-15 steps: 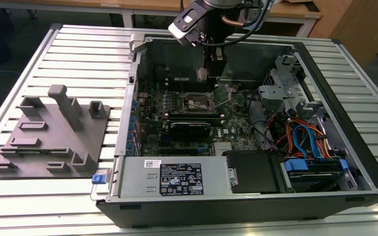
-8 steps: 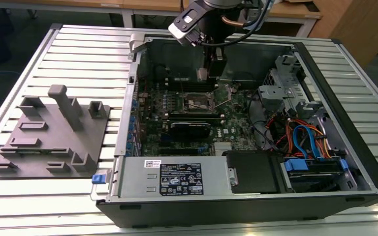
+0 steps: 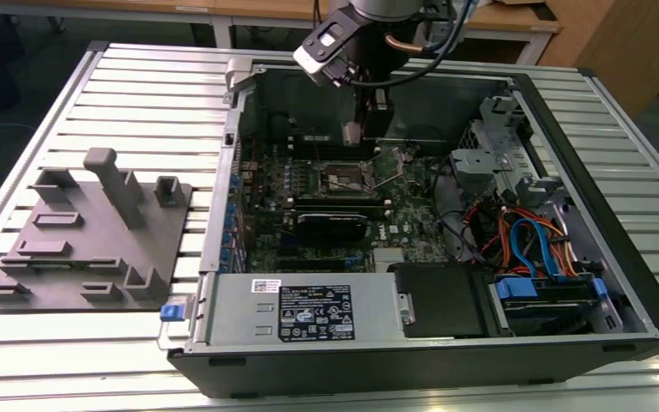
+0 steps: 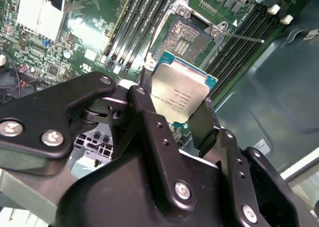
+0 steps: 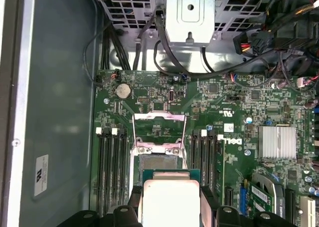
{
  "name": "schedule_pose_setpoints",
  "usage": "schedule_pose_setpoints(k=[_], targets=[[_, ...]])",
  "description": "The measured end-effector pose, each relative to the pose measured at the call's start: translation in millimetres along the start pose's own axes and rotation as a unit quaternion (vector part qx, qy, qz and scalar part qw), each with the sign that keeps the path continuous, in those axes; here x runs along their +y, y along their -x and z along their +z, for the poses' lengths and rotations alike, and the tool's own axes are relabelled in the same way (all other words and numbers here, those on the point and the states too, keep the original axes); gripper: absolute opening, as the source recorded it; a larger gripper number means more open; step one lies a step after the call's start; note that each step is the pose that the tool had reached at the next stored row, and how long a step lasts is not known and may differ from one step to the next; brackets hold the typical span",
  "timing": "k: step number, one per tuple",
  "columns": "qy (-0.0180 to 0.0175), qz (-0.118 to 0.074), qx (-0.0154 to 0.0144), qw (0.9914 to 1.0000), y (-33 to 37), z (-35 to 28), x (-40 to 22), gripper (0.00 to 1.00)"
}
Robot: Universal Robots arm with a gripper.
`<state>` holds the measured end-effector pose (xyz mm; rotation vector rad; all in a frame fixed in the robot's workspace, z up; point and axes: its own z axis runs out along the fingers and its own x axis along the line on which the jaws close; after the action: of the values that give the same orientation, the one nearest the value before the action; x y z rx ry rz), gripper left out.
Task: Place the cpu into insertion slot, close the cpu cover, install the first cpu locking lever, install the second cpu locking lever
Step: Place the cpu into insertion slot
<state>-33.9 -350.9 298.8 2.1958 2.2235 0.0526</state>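
My gripper [image 3: 356,133] hangs inside the open computer case, shut on the cpu [image 4: 179,95], a flat square chip with a dull silver top and a green rim. Black fingers [image 4: 142,100] clamp the chip's two opposite edges. In the first wrist view the cpu [image 5: 170,199] sits between the fingers, a short way above and just off the insertion slot [image 5: 158,163], whose contact field lies bare. The cpu cover [image 5: 159,116], a silvery frame with a square window, stands swung open beyond the slot. A thin locking lever [image 4: 245,37] sticks out beside the slot [image 4: 187,37].
Black memory slots [image 5: 112,157] flank the socket on both sides. A silver heatsink [image 5: 276,141], a metal drive cage [image 5: 189,12] and cable bundles [image 3: 535,249] crowd the case. A grey fixture plate [image 3: 89,240] lies on the slatted table at the exterior view's left.
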Motion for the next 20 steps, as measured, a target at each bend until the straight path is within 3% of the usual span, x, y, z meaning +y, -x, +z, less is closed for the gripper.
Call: schedule_pose_setpoints(k=[8, 20], targets=[[0.0, 0.0, 0.0, 1.0, 0.2, 10.7, -0.5, 0.54], [0.0, 0.0, 0.0, 1.0, 0.2, 13.7, -0.6, 0.54]])
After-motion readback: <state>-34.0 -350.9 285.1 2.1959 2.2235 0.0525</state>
